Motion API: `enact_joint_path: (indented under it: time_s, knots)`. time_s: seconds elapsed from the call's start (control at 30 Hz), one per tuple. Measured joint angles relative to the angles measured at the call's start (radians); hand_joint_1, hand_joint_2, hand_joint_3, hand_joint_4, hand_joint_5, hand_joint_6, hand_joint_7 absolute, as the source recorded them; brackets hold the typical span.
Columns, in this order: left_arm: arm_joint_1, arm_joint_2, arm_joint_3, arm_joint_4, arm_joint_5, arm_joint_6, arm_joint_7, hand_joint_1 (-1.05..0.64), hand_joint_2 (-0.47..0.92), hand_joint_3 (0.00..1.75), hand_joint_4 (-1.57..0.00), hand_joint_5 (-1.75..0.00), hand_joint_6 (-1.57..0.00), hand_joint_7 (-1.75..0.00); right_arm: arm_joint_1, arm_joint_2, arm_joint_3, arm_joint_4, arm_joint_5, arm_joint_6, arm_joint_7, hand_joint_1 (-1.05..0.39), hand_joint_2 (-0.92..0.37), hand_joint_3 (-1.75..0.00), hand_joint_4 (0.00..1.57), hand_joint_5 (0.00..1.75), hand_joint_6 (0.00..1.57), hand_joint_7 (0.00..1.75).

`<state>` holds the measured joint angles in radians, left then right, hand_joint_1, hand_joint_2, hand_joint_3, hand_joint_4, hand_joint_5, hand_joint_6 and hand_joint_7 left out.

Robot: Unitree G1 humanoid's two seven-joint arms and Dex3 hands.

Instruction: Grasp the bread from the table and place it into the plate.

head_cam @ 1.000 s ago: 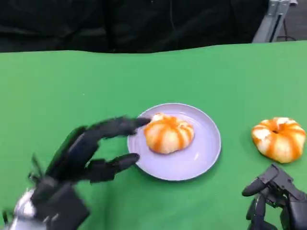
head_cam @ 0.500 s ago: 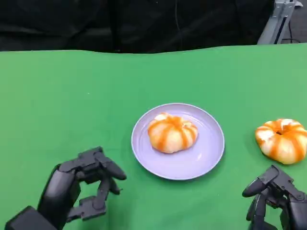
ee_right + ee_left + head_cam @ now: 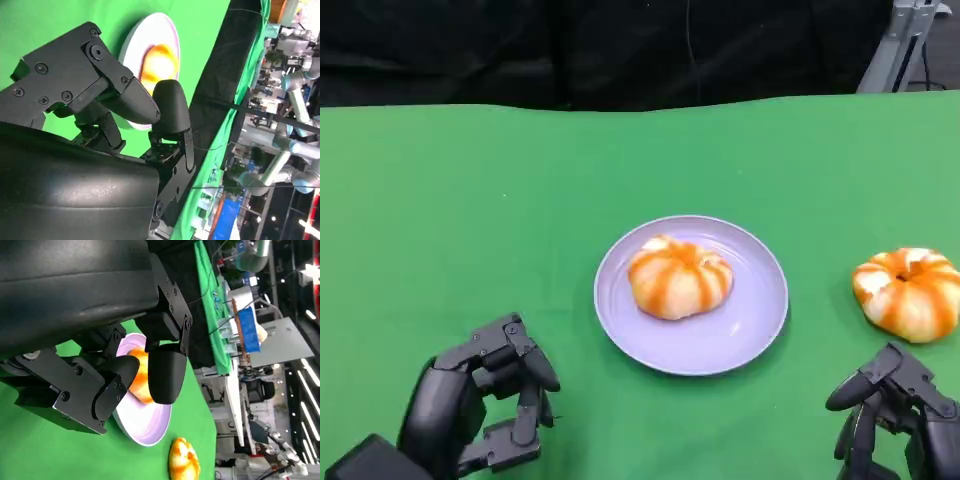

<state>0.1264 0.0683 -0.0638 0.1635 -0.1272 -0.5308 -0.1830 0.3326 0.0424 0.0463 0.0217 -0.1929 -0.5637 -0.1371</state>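
An orange-and-white striped bread (image 3: 678, 277) lies in the lavender plate (image 3: 750, 320) at the table's middle. A second, similar bread (image 3: 907, 292) sits on the green cloth to the plate's right. My left hand (image 3: 480, 410) hovers at the near left, well apart from the plate, with its fingers curled in on nothing. Near the front right, my right hand (image 3: 890, 410) sits just in front of the second bread, fingers curled and holding nothing. Past the curled fingers, the left wrist view shows the plate (image 3: 145, 427), its bread (image 3: 141, 385) and the second bread (image 3: 184, 460). The right wrist view shows the plate (image 3: 155, 27) with its bread (image 3: 159, 62).
Green cloth (image 3: 470, 220) covers the whole table, with a black backdrop behind its far edge. A metal stand (image 3: 905, 40) rises at the far right corner. Open cloth lies to the left of the plate and behind it.
My left hand has drawn back from the plate's left rim to the near left and curled its fingers in. The bread stays in the plate. The right hand has not moved.
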Motion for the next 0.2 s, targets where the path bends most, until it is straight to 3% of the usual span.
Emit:
enact_joint_path:
  time_s: [0.2]
  knots:
    - [0.000,-0.008,0.012,0.003,0.001,0.000,-0.015,-0.01,0.46,1.32,-0.82,-1.75,-0.74,-1.60,0.006,-0.001,-0.001,-0.002,0.000,0.000,0.003,-0.40,-0.53,-1.49,0.86,1.75,0.62,1.75]
